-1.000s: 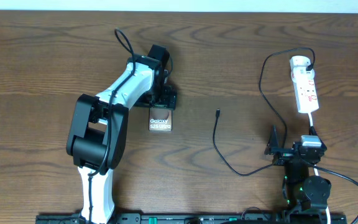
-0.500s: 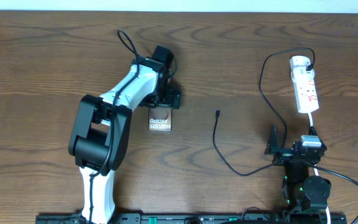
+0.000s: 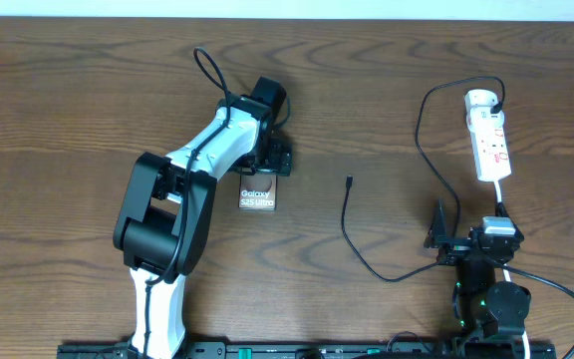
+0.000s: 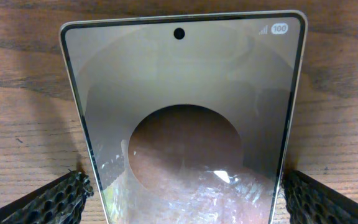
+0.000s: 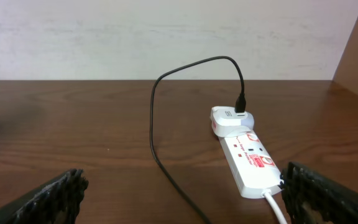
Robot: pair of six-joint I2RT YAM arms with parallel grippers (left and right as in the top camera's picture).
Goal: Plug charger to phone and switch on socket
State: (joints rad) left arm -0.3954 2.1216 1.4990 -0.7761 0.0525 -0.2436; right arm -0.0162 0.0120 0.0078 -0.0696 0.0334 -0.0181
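Phone, flat dark grey-brown slab point(image 3: 257, 195), lies mid-table seen overhead, thin black charger cable point(image 3: 349, 182) apart. Left wrist: left gripper point(image 4: 185, 190) fingers flank its edges; contact unclear, so it could slip. Right wrist: right gripper point(image 5: 182, 190) gapes empty toward white power-strip socket point(image 5: 250, 162).

Table point(image 3: 48, 120): dark brown wood grain | phone point(image 3: 257, 196): flat, left of centre, white lettering up | charger point(image 3: 352, 234): thin black cable, loose tip right of phone, other end plugged into socket | socket point(image 3: 488, 135): white strip, far right | white cord point(image 5: 273, 204): leaves socket's near end.
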